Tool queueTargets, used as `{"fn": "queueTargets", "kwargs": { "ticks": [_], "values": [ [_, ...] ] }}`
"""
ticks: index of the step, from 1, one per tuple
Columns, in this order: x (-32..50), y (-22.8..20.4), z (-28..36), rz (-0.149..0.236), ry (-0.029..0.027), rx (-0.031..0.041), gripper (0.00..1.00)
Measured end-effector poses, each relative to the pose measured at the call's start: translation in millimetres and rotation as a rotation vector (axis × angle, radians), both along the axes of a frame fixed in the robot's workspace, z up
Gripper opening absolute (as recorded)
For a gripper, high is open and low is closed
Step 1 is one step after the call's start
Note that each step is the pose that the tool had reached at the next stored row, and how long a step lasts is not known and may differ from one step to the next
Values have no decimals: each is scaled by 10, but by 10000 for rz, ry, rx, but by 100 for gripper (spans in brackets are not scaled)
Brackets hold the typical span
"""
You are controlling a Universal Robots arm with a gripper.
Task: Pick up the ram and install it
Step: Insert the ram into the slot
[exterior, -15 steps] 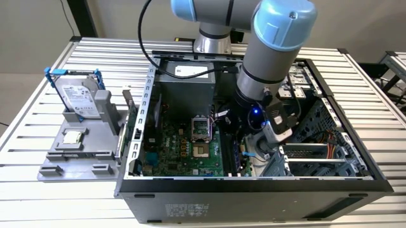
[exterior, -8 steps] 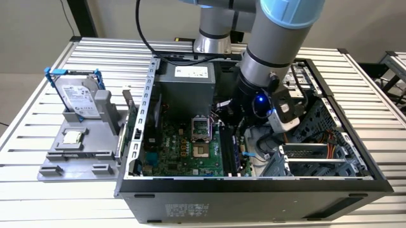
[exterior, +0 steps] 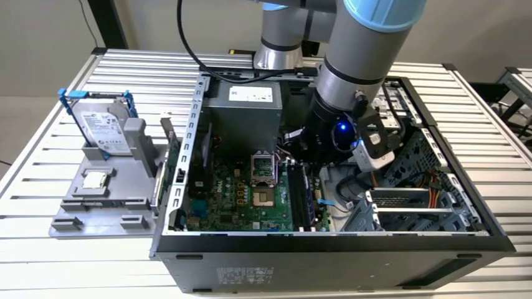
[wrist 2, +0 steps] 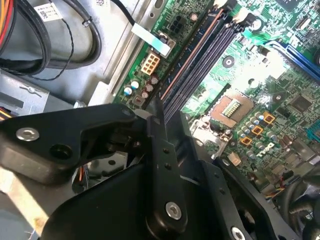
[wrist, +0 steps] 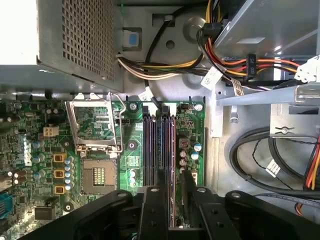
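Note:
The ram [wrist: 173, 142] is a thin stick seen edge-on, standing along the outermost of the dark memory slots [wrist: 150, 145] on the green motherboard. In the second wrist view the ram [wrist 2: 192, 55] shows as a thin brownish line that runs in between the black fingers. My gripper [wrist: 173, 184] is low inside the open computer case with a finger on each side of the stick, shut on its near end. In the exterior view the arm's wrist [exterior: 332, 134] reaches down into the case over the slots and hides the fingers.
The empty processor socket [wrist: 97, 127] with its raised metal frame lies beside the slots. A power supply [wrist: 75, 35] and cable bundles [wrist: 240, 60] crowd the case. Outside, a grey holder [exterior: 83, 218] carries a hard drive [exterior: 101, 128] and a small square chip [exterior: 96, 180].

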State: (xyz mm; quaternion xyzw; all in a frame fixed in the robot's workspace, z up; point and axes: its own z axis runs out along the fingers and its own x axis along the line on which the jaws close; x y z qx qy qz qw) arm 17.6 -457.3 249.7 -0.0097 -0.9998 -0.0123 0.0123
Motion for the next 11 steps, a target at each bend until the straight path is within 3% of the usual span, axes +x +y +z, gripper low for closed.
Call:
{"fn": "queueTargets", "kwargs": {
  "ticks": [11],
  "values": [
    [0, 0, 2, 0, 0, 0, 0]
  ]
}}
